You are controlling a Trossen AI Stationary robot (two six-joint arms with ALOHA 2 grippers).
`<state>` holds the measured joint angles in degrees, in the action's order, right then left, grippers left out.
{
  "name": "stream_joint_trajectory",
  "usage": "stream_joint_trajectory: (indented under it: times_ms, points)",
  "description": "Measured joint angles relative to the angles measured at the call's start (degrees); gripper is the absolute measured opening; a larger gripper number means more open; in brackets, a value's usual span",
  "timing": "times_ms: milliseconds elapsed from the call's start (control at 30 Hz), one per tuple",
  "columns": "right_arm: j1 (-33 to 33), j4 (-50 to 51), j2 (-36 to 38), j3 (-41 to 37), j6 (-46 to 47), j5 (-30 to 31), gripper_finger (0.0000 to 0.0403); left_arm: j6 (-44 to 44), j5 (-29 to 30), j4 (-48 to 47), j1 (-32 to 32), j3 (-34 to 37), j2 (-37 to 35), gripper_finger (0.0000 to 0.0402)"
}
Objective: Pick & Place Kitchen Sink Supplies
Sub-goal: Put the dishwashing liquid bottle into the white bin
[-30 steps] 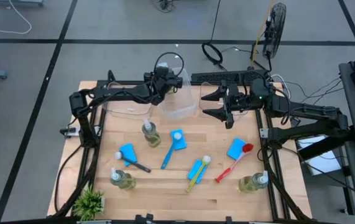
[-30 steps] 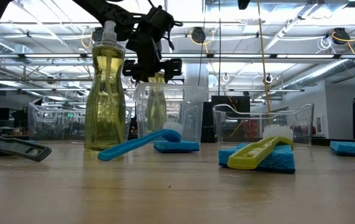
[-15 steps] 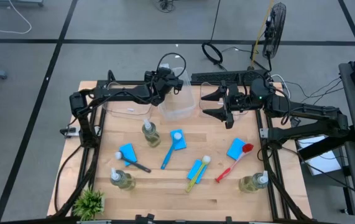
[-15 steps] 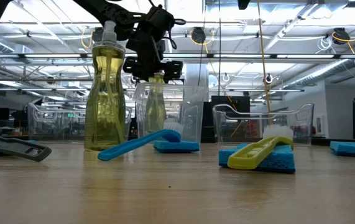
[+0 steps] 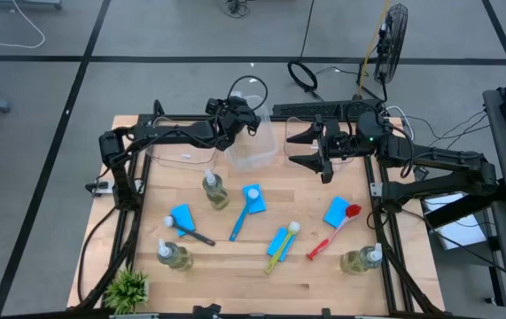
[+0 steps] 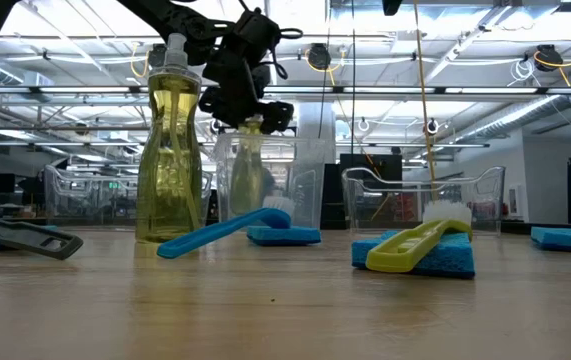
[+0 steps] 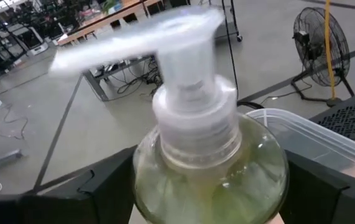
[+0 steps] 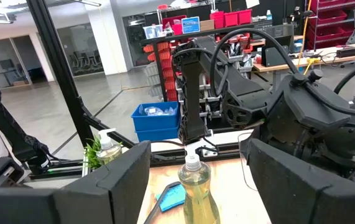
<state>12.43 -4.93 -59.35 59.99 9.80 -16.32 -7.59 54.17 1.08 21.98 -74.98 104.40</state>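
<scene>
On the wooden worktop, seen from above, the left arm reaches across to a clear bin at twelve o'clock. The left tool hangs over the bin, with a pump bottle of yellowish soap standing inside between its two sides. Whether that tool is clamped on the bottle or free of it cannot be told. The right tool waits at one o'clock just beside the bin, spread wide and empty. The step in hand looks like placing this first bottle. The next move likely calls for lifting straight up clear of the pump head without tipping the bottle, then going for another item. Three more soap bottles stand loose at ten, eight and four o'clock. Four blue sponges and the blue brush, red brush, yellow-green brush and black brush lie scattered across the middle, all yet to be collected.
</scene>
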Motion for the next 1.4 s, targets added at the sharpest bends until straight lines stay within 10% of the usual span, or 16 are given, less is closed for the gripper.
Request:
stream_joint_trajectory:
  times_ms: [1400]
  points:
    - [0.0,0.0,0.0,0.0,0.0,0.0,0.0254,21.3,8.9,3.7,-2.8,0.0,-0.1,0.0347]
